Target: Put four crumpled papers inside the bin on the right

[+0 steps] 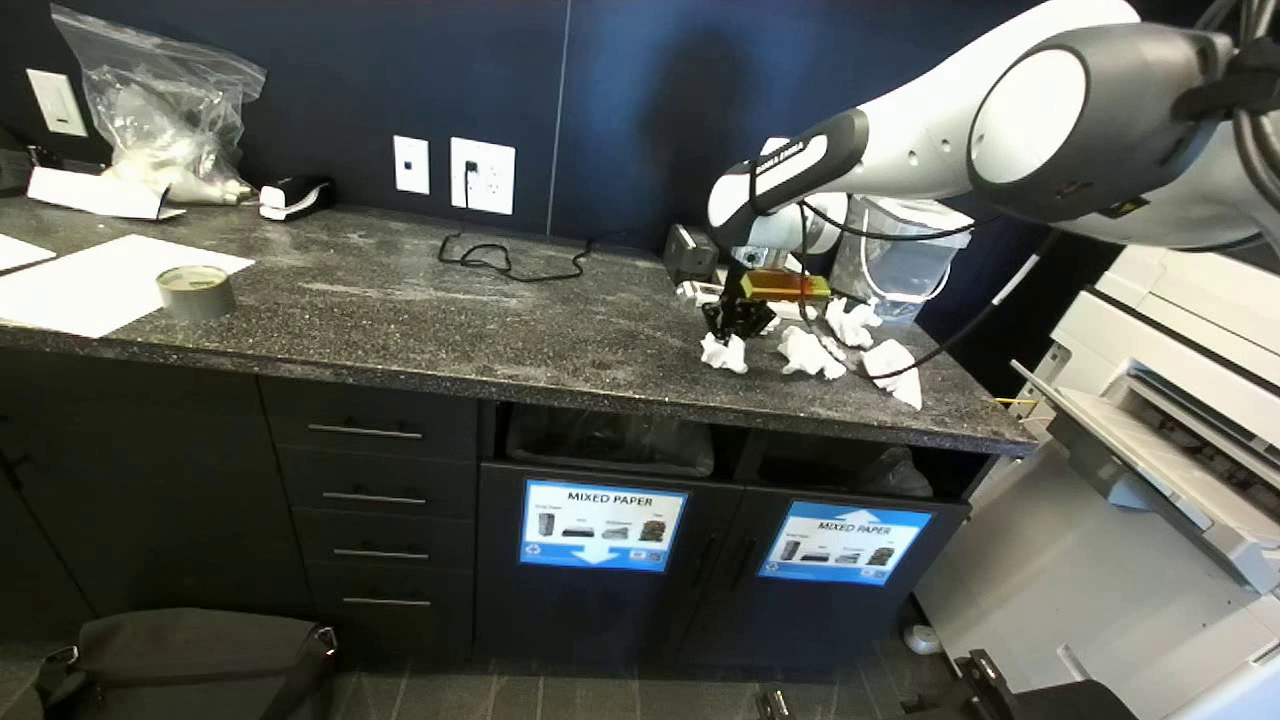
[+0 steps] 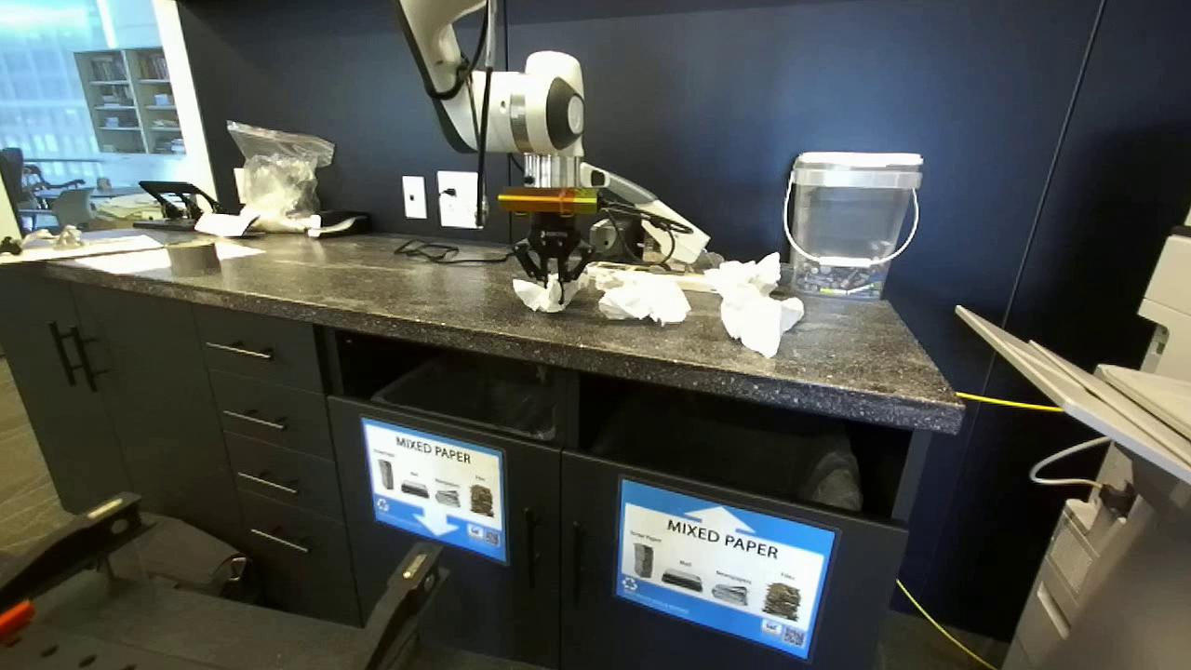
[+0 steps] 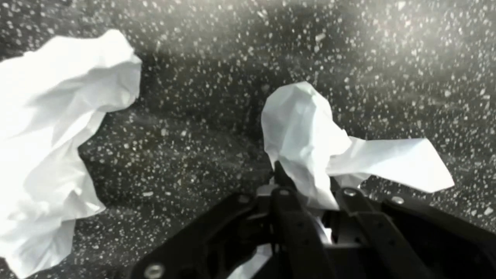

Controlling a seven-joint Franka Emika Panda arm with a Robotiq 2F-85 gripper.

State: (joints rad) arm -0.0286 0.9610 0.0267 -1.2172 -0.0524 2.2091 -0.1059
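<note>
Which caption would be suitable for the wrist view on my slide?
The hand grips a crumpled paper; at frame left, a second wad lies on the dark, speckled countertop.

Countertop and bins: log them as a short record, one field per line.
Hand: closed on one crumpled paper
Held paper: on or just over the countertop; contact unclear
Other crumpled papers: three, lying on the countertop
Right bin: below the countertop, slot open, MIXED PAPER label with arrow up
Left bin: beside it, same heading, arrow down
Near the wall: translucent bucket
Left end, both exterior views: tape roll, flat white sheet, clear zip bag
</note>
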